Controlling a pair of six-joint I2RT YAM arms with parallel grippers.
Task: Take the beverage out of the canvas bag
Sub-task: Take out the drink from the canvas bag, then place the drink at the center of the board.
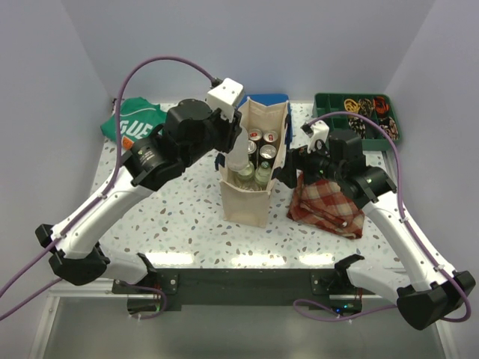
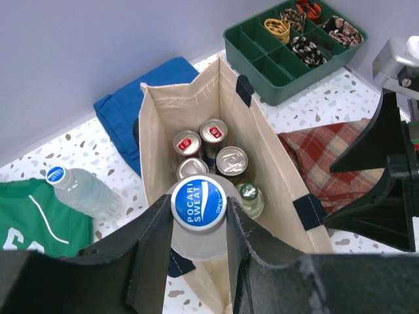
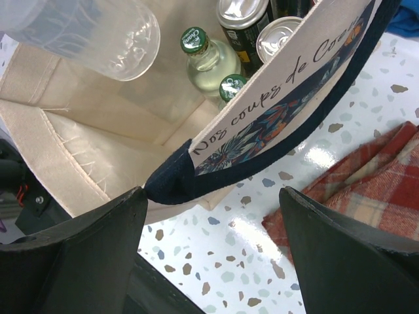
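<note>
While the left gripper [image 2: 198,226] clamps the bottle [image 2: 198,203] for lifting from the canvas bag [image 1: 243,202], the right gripper [image 3: 213,209] stands wide at 3 o'clock, probably to steady it.

A bag [image 1: 243,198] stands mid-table [image 1: 187,217], cans [image 2: 216,140] and small bottles [image 2: 249,196] packed inside and a large bottle [image 2: 198,203] at its mouth above them. A heaped cloth [image 1: 327,202] lies just right of it, with a tray [image 1: 325,106] in the far right corner. A folded cloth [image 2: 131,111] sits behind the bag, a shirt [image 1: 131,123] at far left, and a water bottle [image 2: 82,190] beside it.
</note>
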